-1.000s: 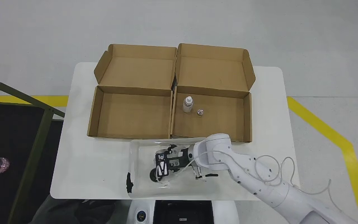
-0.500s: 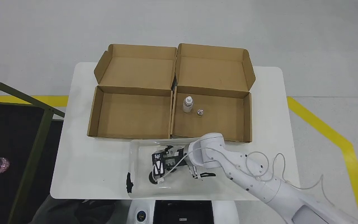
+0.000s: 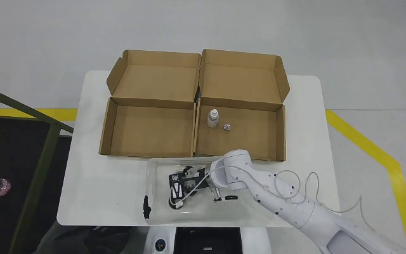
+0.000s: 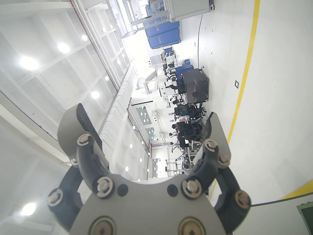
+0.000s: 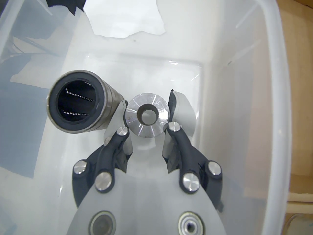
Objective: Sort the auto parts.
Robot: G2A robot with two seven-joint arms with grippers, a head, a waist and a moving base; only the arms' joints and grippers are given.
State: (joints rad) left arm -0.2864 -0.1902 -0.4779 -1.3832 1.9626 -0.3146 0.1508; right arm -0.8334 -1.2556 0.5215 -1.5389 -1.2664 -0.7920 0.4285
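Observation:
My right gripper point(image 5: 148, 110) is down inside the clear plastic bin point(image 5: 276, 79), its two fingers pressed against either side of a small silver bushing point(image 5: 157, 102) with a centre hole. A black-and-steel linear bearing point(image 5: 80, 103) lies right beside one finger. From above, the right gripper point(image 3: 180, 187) sits in the left half of the bin point(image 3: 150, 173). My left gripper point(image 4: 146, 128) is held away from the table, open, with nothing between its fingers.
Two open cardboard boxes stand behind the bin: the left box point(image 3: 149, 132) has nothing in it, and the right box point(image 3: 254, 136) holds a white bottle point(image 3: 214, 118) and a small silver part point(image 3: 226, 126). A black piece point(image 3: 146, 208) lies at the bin's front-left corner.
The right arm has shifted its gripper leftward inside the bin, towards the bin's left end. The boxes and their contents have stayed put.

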